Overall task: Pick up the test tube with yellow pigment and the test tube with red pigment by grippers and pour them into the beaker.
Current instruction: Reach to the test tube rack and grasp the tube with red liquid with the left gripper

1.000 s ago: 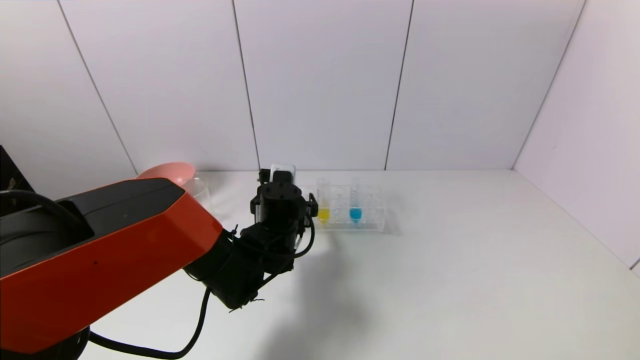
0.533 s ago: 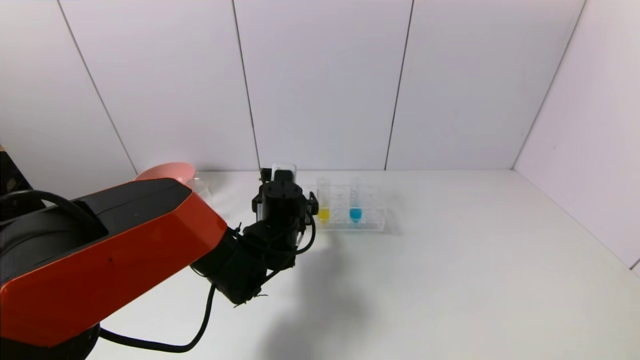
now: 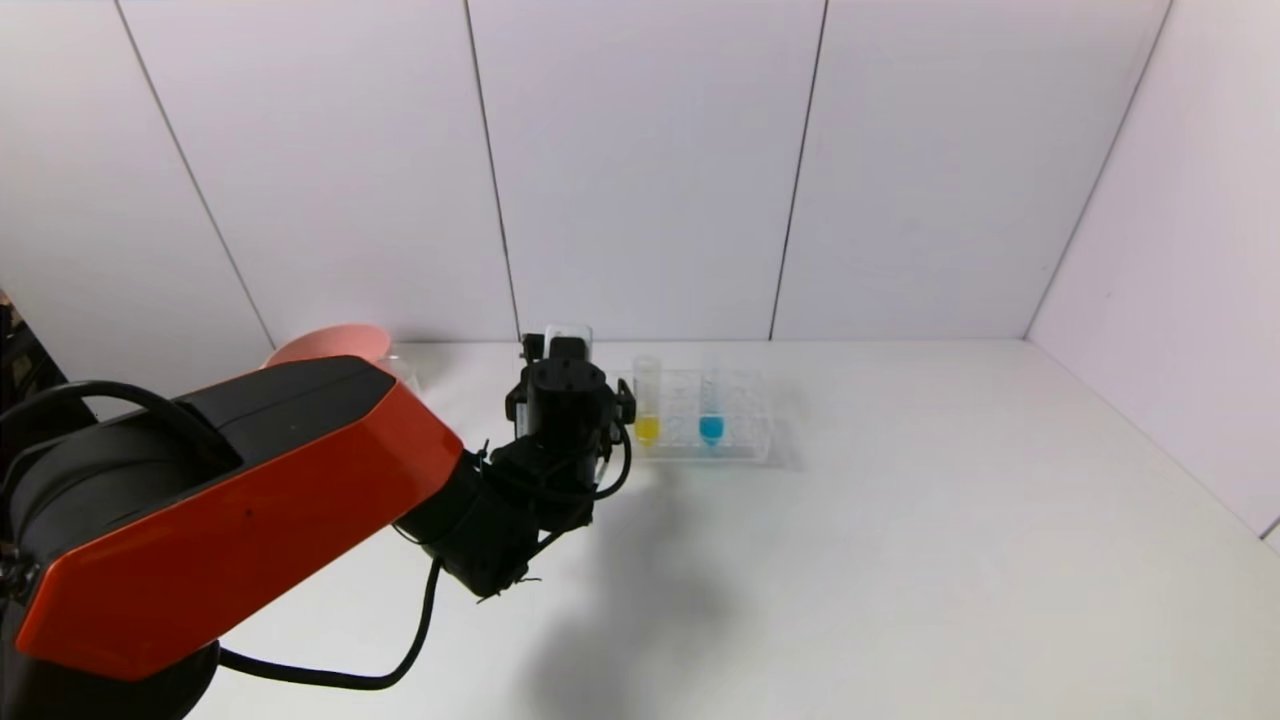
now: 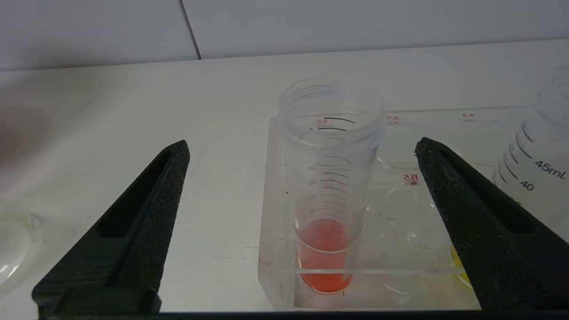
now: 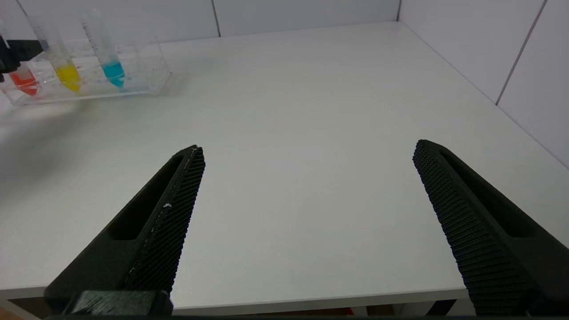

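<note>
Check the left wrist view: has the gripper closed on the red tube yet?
No. The left gripper is open, its fingers apart on either side of the red tube, which stands in the rack.

A plain white matte table [image 3: 900, 560] fills the foreground. Behind it stands a pale wall of large panels [image 3: 640, 170] split by thin dark seams, and a similar side wall [image 3: 1190, 260] closes the right. Soft shadows lie on the surface.

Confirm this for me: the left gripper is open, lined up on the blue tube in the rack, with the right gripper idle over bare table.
Not quite. The left wrist view shows the open left gripper lined up on the test tube with red pigment in the rack, not the blue tube. The rest holds: the right gripper is idle over bare table.
</note>
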Controlling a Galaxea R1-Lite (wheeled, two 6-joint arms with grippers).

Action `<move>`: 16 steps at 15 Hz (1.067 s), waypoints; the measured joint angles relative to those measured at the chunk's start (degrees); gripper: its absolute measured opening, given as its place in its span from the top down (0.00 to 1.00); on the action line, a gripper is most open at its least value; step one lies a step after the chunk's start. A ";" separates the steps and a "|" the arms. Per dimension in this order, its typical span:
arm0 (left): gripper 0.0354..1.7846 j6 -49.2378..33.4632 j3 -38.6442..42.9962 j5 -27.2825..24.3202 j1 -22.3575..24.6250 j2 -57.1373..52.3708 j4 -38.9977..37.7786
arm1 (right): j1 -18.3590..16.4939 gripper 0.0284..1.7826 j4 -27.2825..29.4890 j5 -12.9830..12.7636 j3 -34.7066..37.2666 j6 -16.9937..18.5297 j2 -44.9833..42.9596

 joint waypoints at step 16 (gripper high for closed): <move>0.75 -0.02 -0.17 -0.17 -0.23 0.72 -0.20 | 0.00 0.04 -0.02 0.02 0.00 0.00 0.00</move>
